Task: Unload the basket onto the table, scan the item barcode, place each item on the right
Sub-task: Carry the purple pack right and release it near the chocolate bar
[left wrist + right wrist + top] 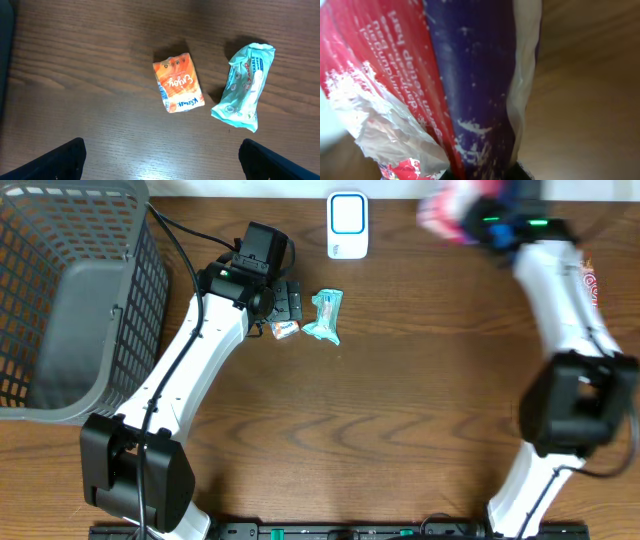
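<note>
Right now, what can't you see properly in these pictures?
- Bag: blurred overhead; right wrist view too close, edges cut it off.
- Orange packet: partly hidden overhead by the left arm.
- Basket: cut off by the overhead view's left edge.
- Teal pack: small print unreadable in left wrist view.

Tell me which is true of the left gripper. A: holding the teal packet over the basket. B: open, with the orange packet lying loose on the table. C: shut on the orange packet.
B: in the left wrist view the left gripper has its fingertips wide apart, and the orange packet lies on the table beside the teal packet, touched by neither finger.
</note>
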Controlling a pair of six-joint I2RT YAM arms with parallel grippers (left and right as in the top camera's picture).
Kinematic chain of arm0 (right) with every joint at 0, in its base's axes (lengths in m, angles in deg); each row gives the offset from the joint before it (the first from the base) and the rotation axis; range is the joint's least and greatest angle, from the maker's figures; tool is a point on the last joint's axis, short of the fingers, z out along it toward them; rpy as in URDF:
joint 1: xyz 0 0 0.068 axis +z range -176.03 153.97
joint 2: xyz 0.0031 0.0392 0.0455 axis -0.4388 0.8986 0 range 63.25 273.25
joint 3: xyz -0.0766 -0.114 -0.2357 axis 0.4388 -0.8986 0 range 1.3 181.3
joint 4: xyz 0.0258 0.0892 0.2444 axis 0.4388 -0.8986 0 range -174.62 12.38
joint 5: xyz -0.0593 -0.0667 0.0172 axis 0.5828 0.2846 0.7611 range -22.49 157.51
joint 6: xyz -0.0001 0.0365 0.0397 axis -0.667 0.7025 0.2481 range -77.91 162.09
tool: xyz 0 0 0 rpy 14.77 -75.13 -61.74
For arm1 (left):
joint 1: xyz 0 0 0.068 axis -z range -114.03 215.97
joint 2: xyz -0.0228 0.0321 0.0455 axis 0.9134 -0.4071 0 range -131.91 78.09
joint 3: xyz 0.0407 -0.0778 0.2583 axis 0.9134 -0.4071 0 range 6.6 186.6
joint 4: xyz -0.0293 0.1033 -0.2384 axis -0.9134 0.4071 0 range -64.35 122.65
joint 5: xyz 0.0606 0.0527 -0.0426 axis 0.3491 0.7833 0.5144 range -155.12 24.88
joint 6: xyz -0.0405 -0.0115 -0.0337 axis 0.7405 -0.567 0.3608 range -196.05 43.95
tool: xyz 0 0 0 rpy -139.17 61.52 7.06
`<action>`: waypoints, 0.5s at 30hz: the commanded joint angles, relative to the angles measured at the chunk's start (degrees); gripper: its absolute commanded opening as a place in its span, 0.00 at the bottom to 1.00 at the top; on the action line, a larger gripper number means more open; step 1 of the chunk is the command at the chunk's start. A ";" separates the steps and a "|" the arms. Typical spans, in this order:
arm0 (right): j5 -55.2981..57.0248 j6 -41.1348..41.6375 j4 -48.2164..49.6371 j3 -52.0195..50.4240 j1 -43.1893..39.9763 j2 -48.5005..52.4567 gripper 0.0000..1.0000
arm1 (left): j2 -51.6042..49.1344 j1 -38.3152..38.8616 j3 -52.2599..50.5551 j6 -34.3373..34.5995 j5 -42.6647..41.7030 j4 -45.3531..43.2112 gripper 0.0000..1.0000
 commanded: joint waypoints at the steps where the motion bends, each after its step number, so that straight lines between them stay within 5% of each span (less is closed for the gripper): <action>1: 0.83 -2.71 -1.97 1.09 -4.70 -2.36 0.01 | -0.39 -0.20 0.94 0.28 0.72 0.15 0.98; 9: -6.82 -30.51 -7.10 0.90 -11.28 3.65 0.01 | -0.39 -0.20 0.94 0.28 0.72 0.15 0.98; 15: -0.04 -36.09 -6.05 0.90 -15.67 8.79 0.01 | -0.39 -0.20 0.94 0.28 0.72 0.15 0.98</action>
